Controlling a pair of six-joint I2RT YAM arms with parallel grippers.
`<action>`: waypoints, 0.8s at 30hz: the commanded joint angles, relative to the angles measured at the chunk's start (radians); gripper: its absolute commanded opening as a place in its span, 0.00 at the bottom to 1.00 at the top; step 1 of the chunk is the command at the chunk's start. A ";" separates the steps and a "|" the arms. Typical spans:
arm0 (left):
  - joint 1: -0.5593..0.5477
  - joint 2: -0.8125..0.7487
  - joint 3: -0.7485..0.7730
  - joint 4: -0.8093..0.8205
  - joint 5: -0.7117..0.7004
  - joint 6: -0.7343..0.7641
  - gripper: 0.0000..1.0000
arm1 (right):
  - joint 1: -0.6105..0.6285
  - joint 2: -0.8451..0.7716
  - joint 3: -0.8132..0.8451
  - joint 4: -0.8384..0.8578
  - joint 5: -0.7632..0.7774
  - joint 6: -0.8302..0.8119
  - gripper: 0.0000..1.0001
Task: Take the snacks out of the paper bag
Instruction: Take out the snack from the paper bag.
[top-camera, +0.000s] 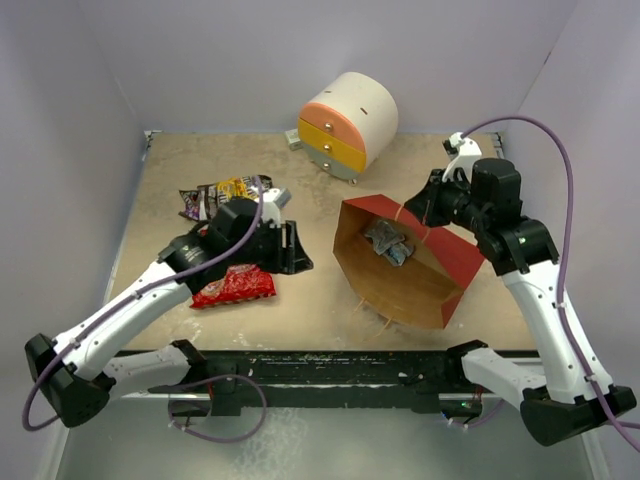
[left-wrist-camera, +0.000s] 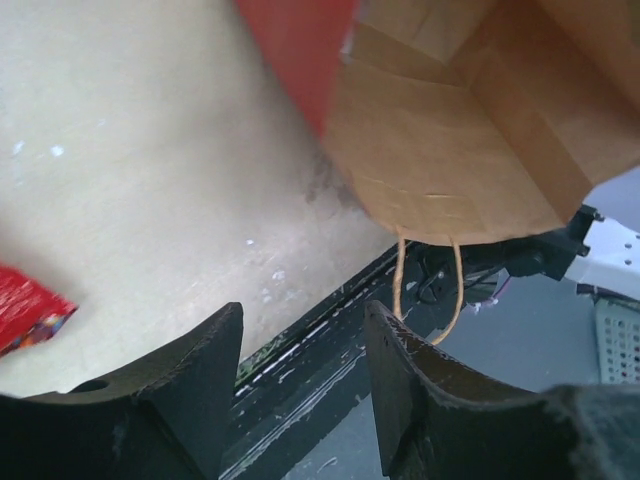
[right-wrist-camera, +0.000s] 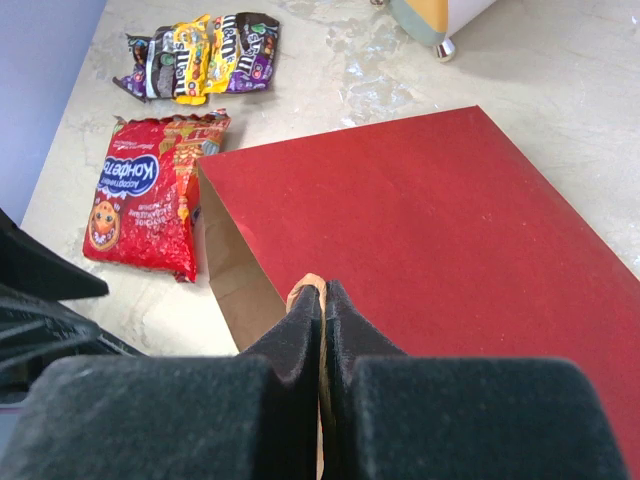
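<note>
Now right hand (right-wrist-camera: 320, 298) grips the handle of the tall red paper bag (right-wrist-camera: 430, 220); spread, empty left hand (left-wrist-camera: 301, 318) should fetch crinkly silver foil packets (top-camera: 388, 242)

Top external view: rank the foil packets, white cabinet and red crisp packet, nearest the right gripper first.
1. foil packets, inside the paper bag, beside the right gripper.
2. white cabinet, at the back.
3. red crisp packet, far left.
</note>
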 joint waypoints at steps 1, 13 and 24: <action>-0.179 0.085 0.115 0.132 -0.177 -0.002 0.55 | 0.002 -0.014 0.054 -0.020 -0.015 0.019 0.00; -0.538 0.396 0.302 0.318 -0.520 0.376 0.52 | 0.002 -0.069 0.035 0.005 -0.003 0.075 0.00; -0.605 0.636 0.195 0.746 -0.632 0.693 0.49 | 0.002 -0.033 0.090 -0.049 -0.011 0.040 0.00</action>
